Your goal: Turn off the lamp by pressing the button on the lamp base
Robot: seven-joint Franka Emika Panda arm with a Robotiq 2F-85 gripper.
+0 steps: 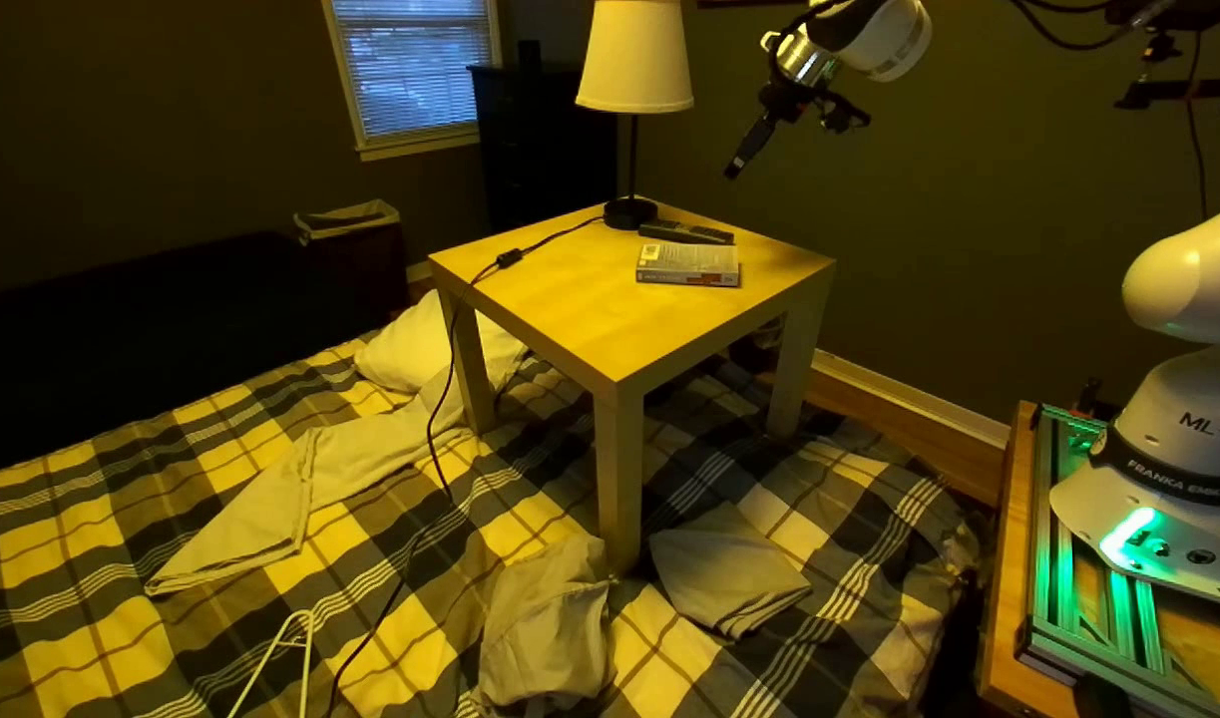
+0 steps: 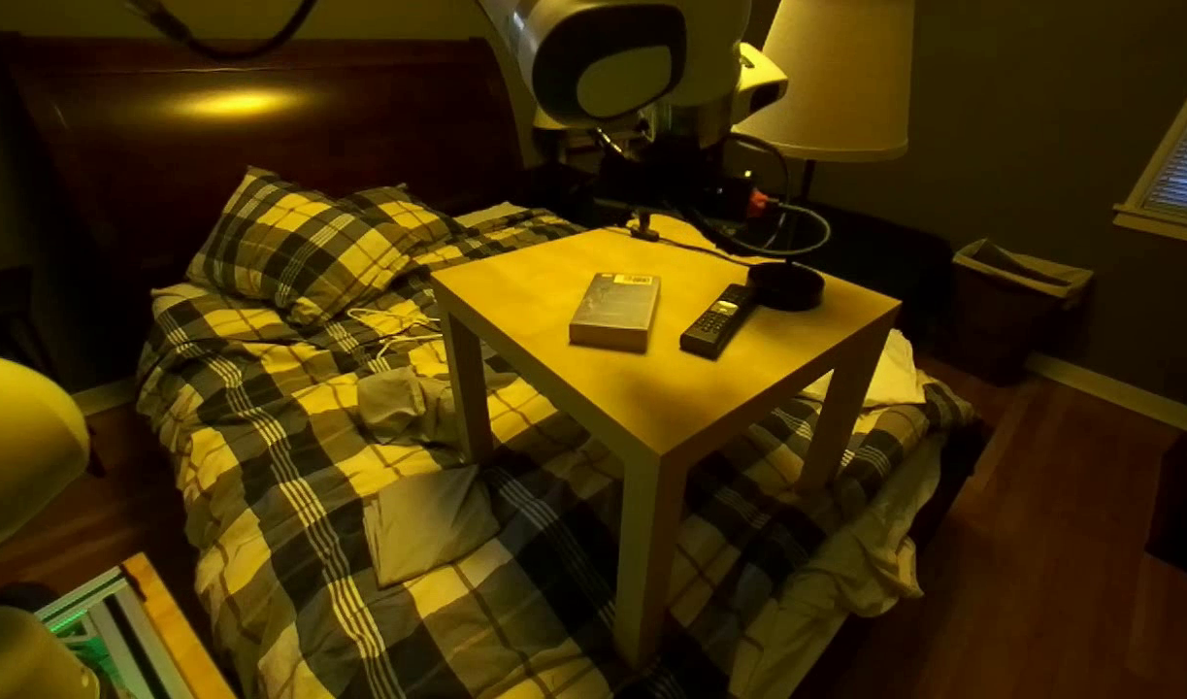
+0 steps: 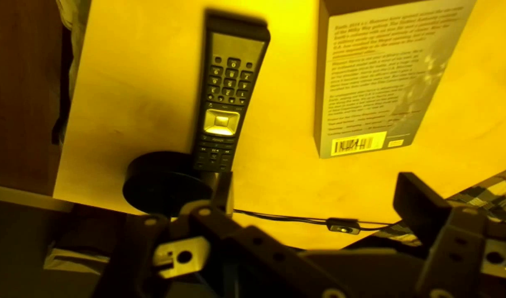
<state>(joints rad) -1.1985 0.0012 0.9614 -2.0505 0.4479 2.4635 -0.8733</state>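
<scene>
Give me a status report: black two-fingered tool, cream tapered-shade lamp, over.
Tool open, apart from lamp. Lamp upright on its round black base. Long black keypad remote beside base, possibly obstructing.

In wrist view, pale wooden tabletop lay free at eleven o'clock from the round black lamp base; a long black remote, perhaps touching, blocked one.

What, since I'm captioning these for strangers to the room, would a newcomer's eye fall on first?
Most likely the square, pale, wood-look table, oddly standing on a dark-and-light plaid bedspread in both exterior views. On it, near an edge, rises the dark-stemmed table lamp with a cream tapered shade. Next, perhaps, the vivid green glow on the white robot base, at the right of an exterior view.
</scene>
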